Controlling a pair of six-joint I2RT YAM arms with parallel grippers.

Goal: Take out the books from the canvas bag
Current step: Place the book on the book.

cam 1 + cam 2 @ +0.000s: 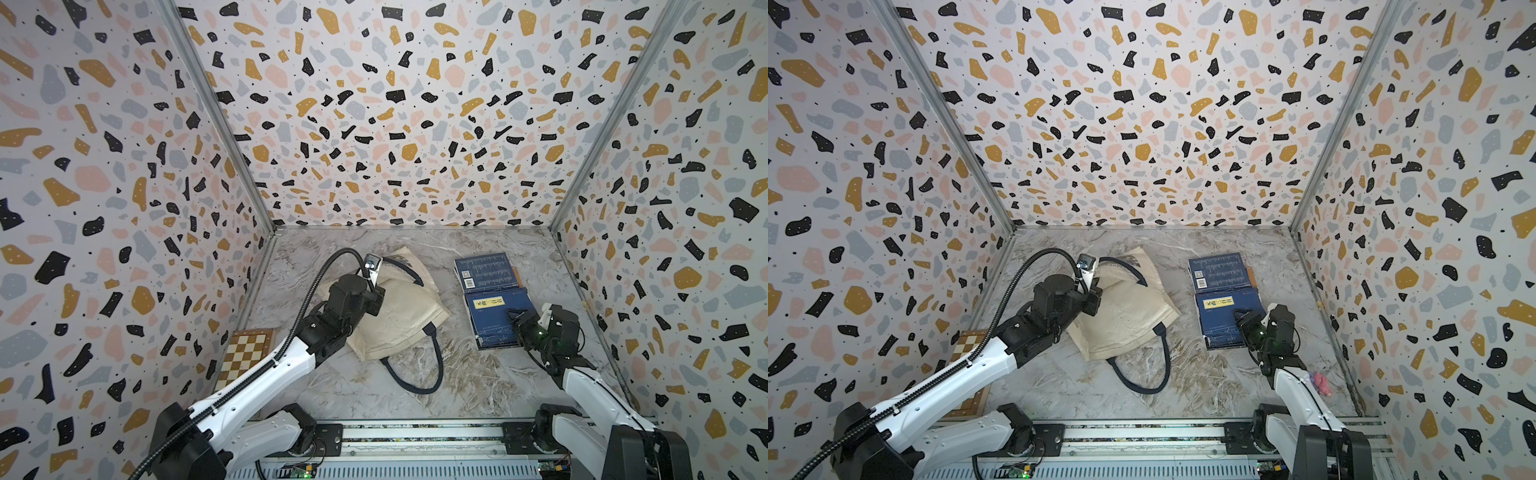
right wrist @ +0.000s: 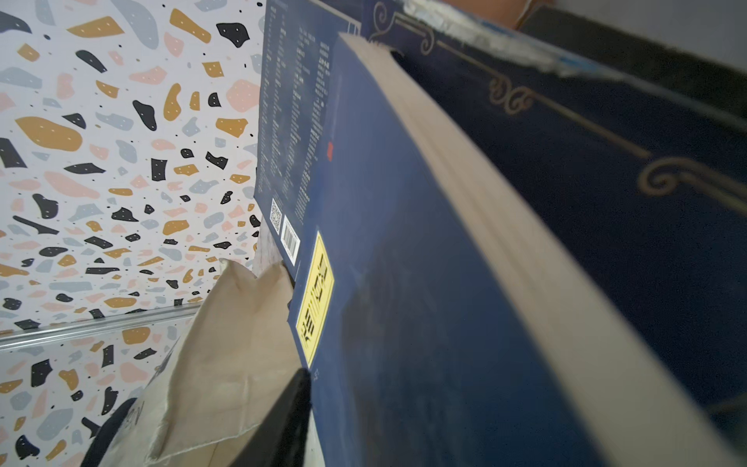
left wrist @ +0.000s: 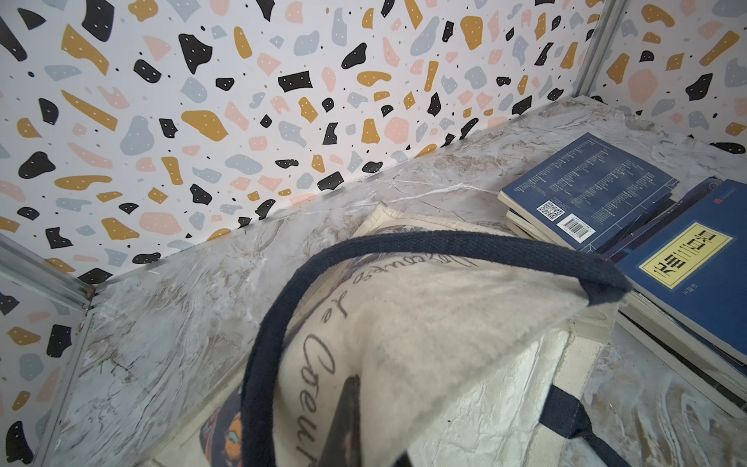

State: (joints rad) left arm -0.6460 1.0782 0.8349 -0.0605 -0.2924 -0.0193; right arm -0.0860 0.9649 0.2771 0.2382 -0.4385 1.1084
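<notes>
Two arms rise from a rail (image 1: 415, 434) at the near edge of the marble table (image 1: 457, 395). Nearest on the left, a chessboard box (image 1: 245, 353) is laid against the side wall, partly covered by the left arm. On the right, a small pink object (image 1: 1320, 382) is seen beside the right arm in a top view, too small to be identified. Further in, a navy handle (image 1: 432, 370) of the canvas bag (image 1: 407, 320) is looped loose over the marble. The books (image 1: 494, 328) are out of the bag, stacked just to its right in two overlapping piles. The right gripper (image 1: 524, 322) is set at the near right corner of the nearer pile. Its jaws are parted astride the edge of the yellow-labelled book (image 2: 404, 283), and a firm hold cannot be made out. The bag is slumped at mid-table, its left part hidden by the left gripper (image 1: 376, 297), whose jaws are closed tight on cream fabric. In the left wrist view the other handle (image 3: 444, 242) is arched across the bag before the books. Farthest back, the barcode-stickered pile (image 1: 486, 270) is laid.
</notes>
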